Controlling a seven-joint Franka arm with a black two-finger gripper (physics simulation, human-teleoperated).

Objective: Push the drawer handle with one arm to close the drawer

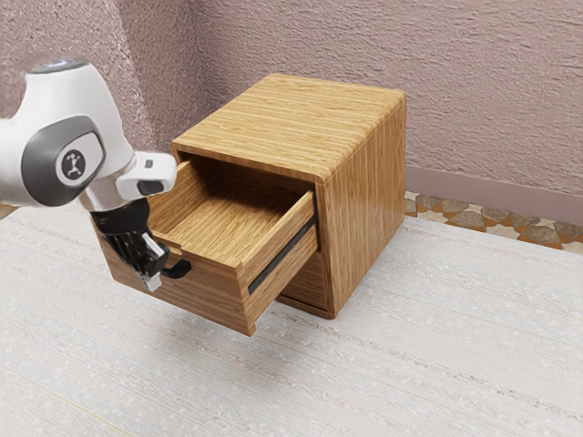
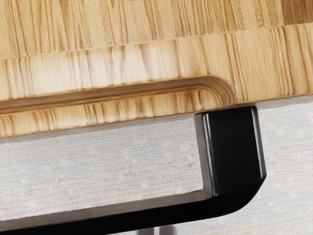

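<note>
Exterior view: we poise our two-finger gripper (image 1: 151,280), pressed together, beside the black handle (image 1: 178,270), the wooden drawer (image 1: 209,290) open, unclosed.

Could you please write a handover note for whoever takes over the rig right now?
Gripper: shut, empty, down in front of the drawer's face by the black handle; I can't tell whether it touches.
Drawer: pulled well out of the wooden cabinet, its inside exposed.
Done: hand placed at the handle.
Left: push the handle toward the cabinet until the drawer front sits flush, probably checking contact first.
</note>
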